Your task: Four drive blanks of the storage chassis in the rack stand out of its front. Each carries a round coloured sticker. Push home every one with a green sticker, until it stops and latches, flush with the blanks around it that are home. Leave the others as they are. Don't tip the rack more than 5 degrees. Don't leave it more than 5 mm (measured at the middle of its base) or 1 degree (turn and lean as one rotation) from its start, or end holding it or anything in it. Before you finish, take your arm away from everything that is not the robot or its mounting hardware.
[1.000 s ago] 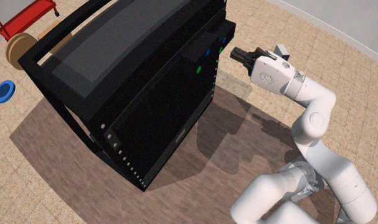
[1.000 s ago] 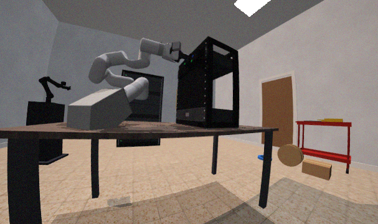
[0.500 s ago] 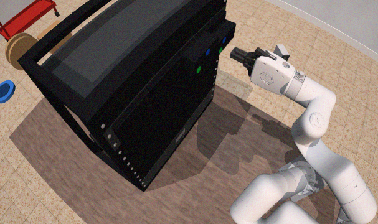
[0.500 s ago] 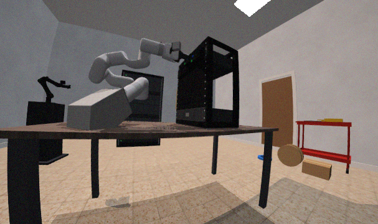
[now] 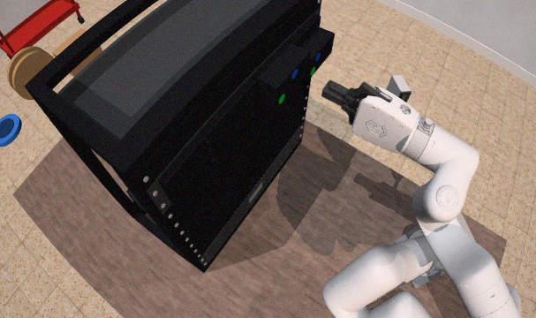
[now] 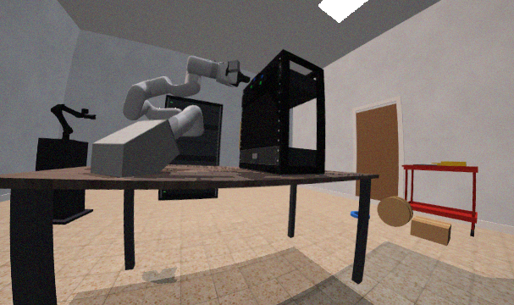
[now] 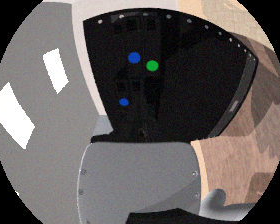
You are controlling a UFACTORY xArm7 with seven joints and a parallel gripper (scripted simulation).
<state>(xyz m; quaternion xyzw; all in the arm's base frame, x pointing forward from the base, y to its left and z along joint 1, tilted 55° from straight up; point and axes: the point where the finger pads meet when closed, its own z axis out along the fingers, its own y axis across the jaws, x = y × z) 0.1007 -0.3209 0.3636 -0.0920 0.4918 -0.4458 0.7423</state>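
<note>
Up close, jaws (image 5: 330, 91) shut narrow on nothing, short of rack (image 5: 42, 84), blanks lost in black, stickers (image 5: 282, 99) showing.

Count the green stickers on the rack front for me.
2. One green sticker sits near the rack's upper right edge, closest to the shut gripper; the other is lower and further left. Wrist view shows only one.

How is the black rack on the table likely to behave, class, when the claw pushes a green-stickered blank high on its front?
The rack is tall, and the green stickers sit near its top, so a hard push there could probably lean it backward. Its open frame suggests limited weight, so it may slide on the table. The shut claw offers a blunt, stiff tip, likely suited to slow pressing.
</note>
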